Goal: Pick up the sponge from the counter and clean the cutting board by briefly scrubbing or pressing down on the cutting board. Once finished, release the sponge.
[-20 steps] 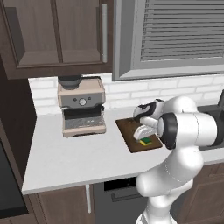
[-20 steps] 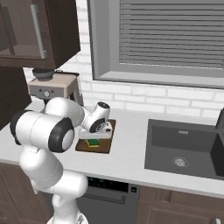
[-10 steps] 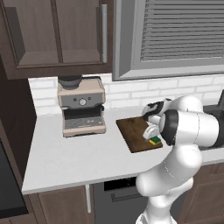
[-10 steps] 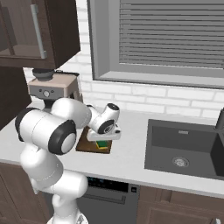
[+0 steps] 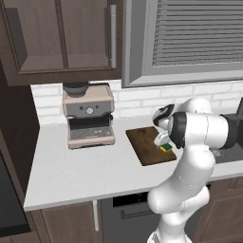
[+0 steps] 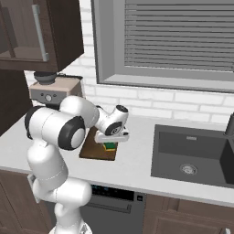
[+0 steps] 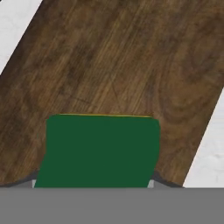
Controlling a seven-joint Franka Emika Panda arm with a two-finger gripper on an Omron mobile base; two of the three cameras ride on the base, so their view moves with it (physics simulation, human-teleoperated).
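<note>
Surface [image 5: 80,171]: cutting board [image 5: 144,144] lies beside the coffee machine [image 5: 88,115]. Arm folded low over the board, wrist bent down. Claw [image 6: 109,145] clamped on sponge [image 5: 166,148], pressing it at the board's near right corner. Versus 0.5 s ago: sponge and claw shifted slightly away from that corner.

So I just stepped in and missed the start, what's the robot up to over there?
It is cleaning the cutting board with the sponge. The gripper is down over the board's end nearest the sink, its jaws closed on the sponge, green side up, which sits on the dark wood. In the hand view the sponge lies right against the grain. The coffee machine stands untouched on the counter beside the board. The sponge has not been released yet.
</note>
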